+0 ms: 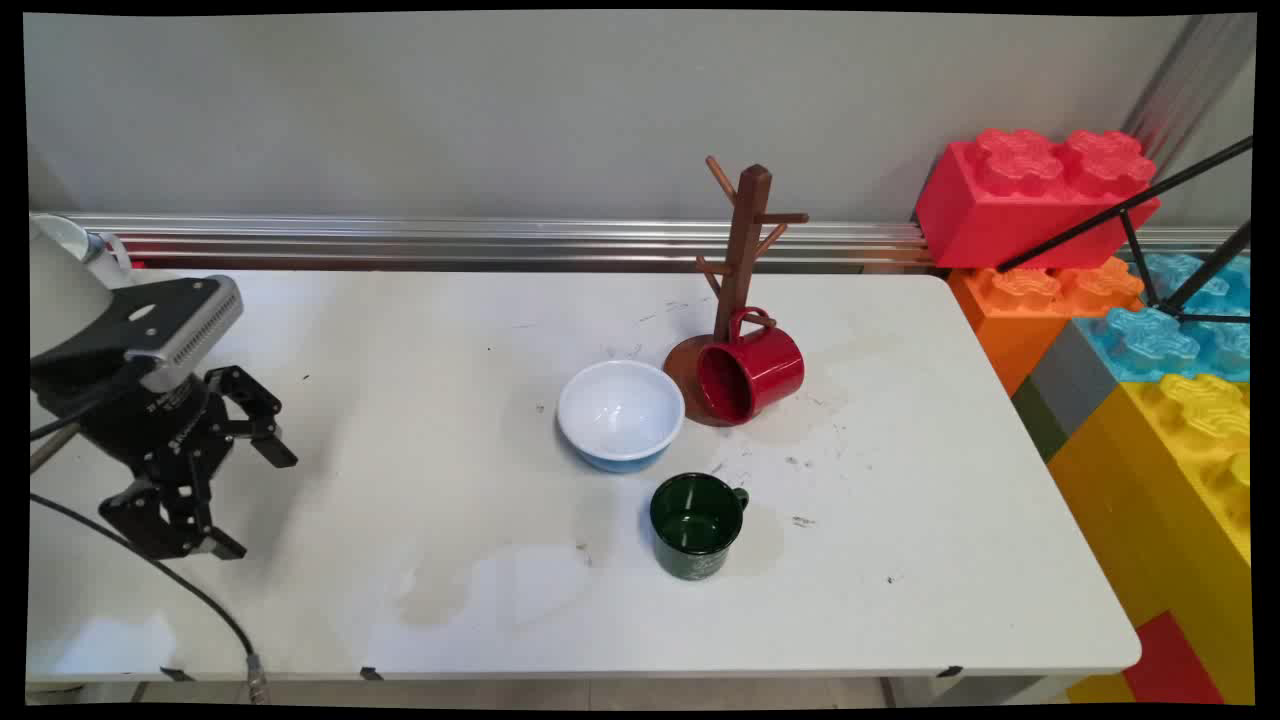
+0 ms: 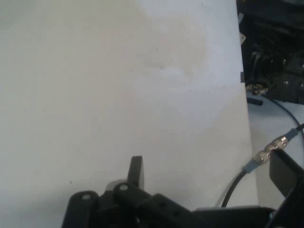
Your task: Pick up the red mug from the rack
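Over at the table's [image 1: 480, 600] left end, the gripper [image 1: 255, 500] hangs splayed and empty; swinging right carelessly, it could clip the white bowl [image 1: 620, 412].

Arm low at the far left
Gripper [image 1: 258, 500] angled down toward the right, jaws spread wide and holding nothing, hanging above the worktop [image 1: 450, 520]

The main camera stood above the near side of the white table [image 1: 480, 560], looking down and across it to the wall [image 1: 450, 110] behind. The hand camera rode on the gripper [image 1: 245, 500], close over the tabletop, looking along the fingers [image 2: 136, 172]. Both views shared the bare tabletop under the hand, its near edge and the hanging cable [image 1: 190, 590].
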Controlling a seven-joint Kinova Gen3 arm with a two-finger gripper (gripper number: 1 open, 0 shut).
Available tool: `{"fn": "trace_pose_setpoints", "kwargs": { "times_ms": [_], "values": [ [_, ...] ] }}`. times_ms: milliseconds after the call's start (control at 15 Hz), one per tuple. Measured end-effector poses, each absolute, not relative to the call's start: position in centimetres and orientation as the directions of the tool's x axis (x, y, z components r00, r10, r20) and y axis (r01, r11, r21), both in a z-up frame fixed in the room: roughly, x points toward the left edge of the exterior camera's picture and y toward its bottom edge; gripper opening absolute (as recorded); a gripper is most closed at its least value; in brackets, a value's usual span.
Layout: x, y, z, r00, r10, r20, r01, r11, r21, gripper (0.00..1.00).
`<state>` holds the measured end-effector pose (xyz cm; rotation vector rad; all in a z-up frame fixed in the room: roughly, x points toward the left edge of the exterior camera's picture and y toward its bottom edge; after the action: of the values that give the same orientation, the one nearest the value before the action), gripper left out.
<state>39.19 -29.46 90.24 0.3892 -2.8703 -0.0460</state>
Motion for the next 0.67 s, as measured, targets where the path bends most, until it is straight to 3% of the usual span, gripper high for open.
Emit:
{"fn": "trace_pose_setpoints", "kwargs": {
  "times_ms": [667],
  "values": [
    [37.9, -33.1, 89.8, -0.821, -0.344, 0.455, -0.368, 0.929, 0.038, 1.0]
  ]
}}
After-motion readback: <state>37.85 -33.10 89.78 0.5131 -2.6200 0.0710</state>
